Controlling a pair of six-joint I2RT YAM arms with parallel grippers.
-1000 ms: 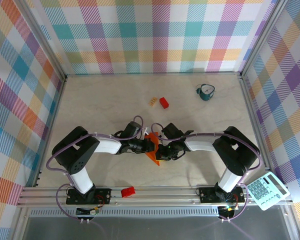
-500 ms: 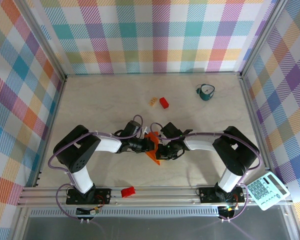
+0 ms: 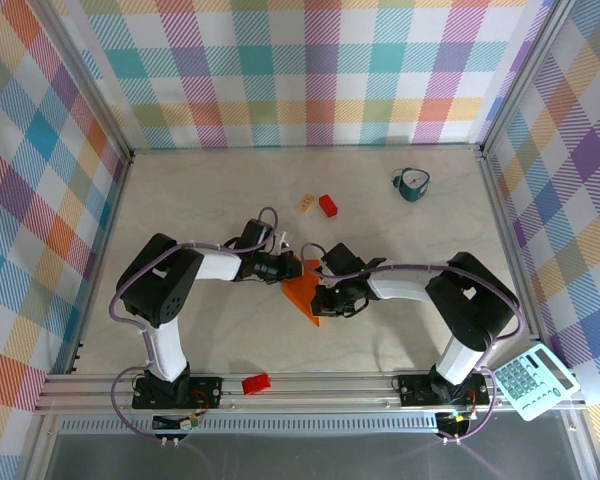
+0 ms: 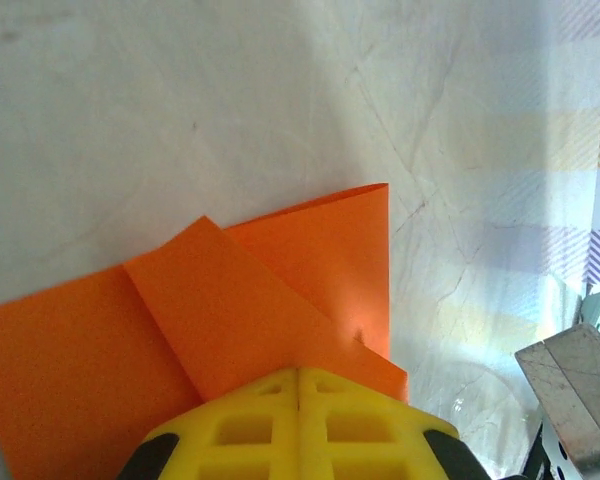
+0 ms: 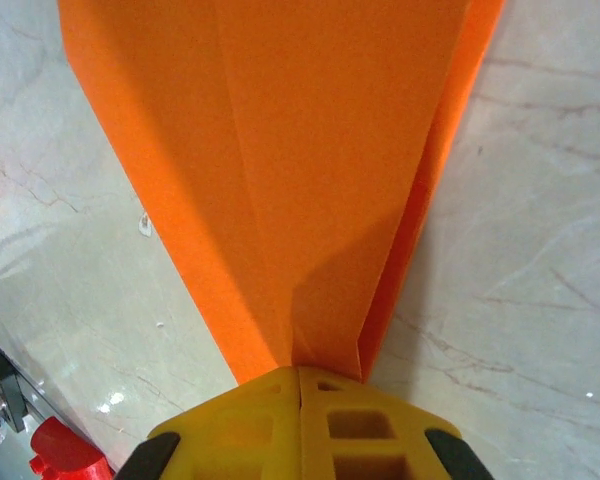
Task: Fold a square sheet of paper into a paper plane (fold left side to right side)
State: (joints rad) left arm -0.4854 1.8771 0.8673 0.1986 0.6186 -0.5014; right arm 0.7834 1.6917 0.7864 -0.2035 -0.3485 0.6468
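1. Fingers (image 4: 242, 432) on the left gripper (image 3: 287, 268) are clamped hard, yellow pads pressed flat together with no gap, and they press down on top of the folded paper (image 3: 302, 291).
2. Over to the right gripper (image 3: 323, 298), and it's the same story: its pads (image 5: 242, 425) are squeezed together on the paper, with the folded layers tapering straight down into the tips.
3. The paper sits mid-table (image 3: 200, 200) between the two grippers. It is a bright orange creased wedge, broad up by the left gripper and running to a point toward the near edge.
4. From the left wrist, one folded flap lies slantwise across the sheet, and a sharp corner pokes out beyond it over the pale marbled top.
5. From the right wrist, a long crease climbs away from the tips, and a lower layer's edge peeks out along the right side.
6. Farther back, a tan block (image 3: 307, 203) and a red block (image 3: 328, 205) lie just beside each other, well apart from the paper.
7. A teal cup (image 3: 412, 184) stands far right.
8. Down at the near rail lies a second red block (image 3: 255, 383), close to the left arm's base.
9. A calculator (image 3: 533, 382) rests off the table's near right corner.
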